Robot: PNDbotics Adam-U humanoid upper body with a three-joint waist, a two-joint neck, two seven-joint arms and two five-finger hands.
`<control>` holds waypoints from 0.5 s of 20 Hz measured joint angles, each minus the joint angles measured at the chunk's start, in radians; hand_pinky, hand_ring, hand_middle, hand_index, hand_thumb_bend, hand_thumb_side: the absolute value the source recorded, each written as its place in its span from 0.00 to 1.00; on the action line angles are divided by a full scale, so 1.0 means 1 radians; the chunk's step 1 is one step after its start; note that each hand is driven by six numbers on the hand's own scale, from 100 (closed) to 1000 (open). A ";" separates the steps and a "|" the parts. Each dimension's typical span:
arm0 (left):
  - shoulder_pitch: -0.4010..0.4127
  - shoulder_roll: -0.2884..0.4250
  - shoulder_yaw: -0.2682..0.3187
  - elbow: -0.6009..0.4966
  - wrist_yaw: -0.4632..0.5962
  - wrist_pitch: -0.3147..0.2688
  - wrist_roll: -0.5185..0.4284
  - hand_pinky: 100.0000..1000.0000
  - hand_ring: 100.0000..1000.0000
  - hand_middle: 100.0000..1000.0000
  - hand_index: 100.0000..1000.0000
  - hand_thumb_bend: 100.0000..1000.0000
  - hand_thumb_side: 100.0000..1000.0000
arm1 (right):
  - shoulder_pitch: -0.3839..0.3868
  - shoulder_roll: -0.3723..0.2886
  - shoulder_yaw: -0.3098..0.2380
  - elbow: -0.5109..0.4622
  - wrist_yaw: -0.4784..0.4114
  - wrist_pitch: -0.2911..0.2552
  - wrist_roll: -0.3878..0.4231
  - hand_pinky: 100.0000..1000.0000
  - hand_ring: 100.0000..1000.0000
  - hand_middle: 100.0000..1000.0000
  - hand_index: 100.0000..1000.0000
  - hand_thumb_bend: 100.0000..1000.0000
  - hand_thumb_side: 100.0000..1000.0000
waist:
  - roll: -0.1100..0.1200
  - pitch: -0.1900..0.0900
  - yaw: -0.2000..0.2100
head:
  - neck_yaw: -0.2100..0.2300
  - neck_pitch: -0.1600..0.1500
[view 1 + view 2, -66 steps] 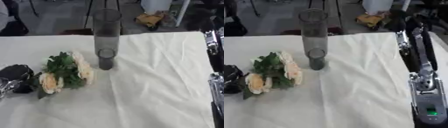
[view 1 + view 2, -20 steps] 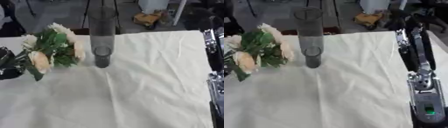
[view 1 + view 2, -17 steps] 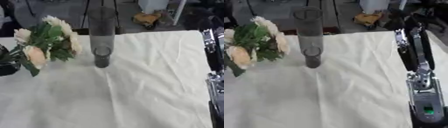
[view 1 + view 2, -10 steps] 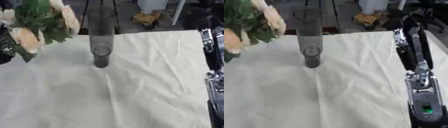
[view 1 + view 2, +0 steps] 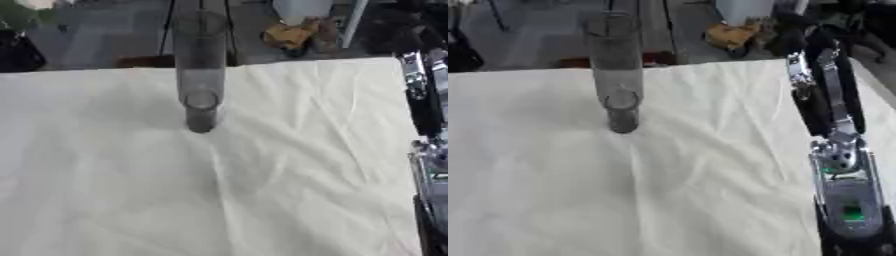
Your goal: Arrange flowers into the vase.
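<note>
Flowers lifted almost out of view since the earlier frames, toward 11 o'clock.

Only green leaves and a pale bloom are seen at the upper left corner; the left hand is not shown, so its fingers cannot be told. The vase is left upright at 12 o'clock on the white cloth. The right arm is kept idle at 3 o'clock, its hand in view. Judged step: carrying; next, the stems must be lowered into the vase mouth.
</note>
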State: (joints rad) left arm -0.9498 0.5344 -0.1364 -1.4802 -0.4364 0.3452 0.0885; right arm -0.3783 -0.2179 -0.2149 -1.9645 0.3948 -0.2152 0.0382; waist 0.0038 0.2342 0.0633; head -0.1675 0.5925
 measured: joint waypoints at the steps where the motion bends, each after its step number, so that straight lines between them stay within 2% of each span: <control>1: -0.015 -0.009 0.003 0.000 0.020 0.001 0.019 0.00 0.00 0.00 0.00 0.00 0.49 | 0.000 -0.001 0.000 0.000 0.000 0.000 0.000 0.63 0.81 0.50 0.84 0.01 1.00 | 0.002 0.000 -0.003 | 0.002 -0.001; 5: -0.082 -0.040 0.012 0.008 0.116 -0.009 0.103 0.00 0.00 0.00 0.00 0.00 0.55 | -0.003 -0.007 0.004 0.000 0.000 -0.003 0.003 0.63 0.81 0.50 0.84 0.01 1.00 | 0.016 0.000 -0.016 | 0.013 -0.010; 10: -0.142 -0.068 0.024 0.045 0.212 -0.051 0.217 0.00 0.00 0.00 0.00 0.00 0.59 | -0.009 -0.012 0.006 0.000 -0.001 -0.005 0.005 0.64 0.81 0.50 0.84 0.01 1.00 | 0.028 0.006 -0.031 | 0.025 -0.024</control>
State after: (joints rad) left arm -1.0921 0.4659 -0.1129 -1.4354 -0.2247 0.2946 0.3058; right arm -0.3871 -0.2299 -0.2087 -1.9644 0.3938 -0.2199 0.0436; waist 0.0323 0.2402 0.0319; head -0.1421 0.5680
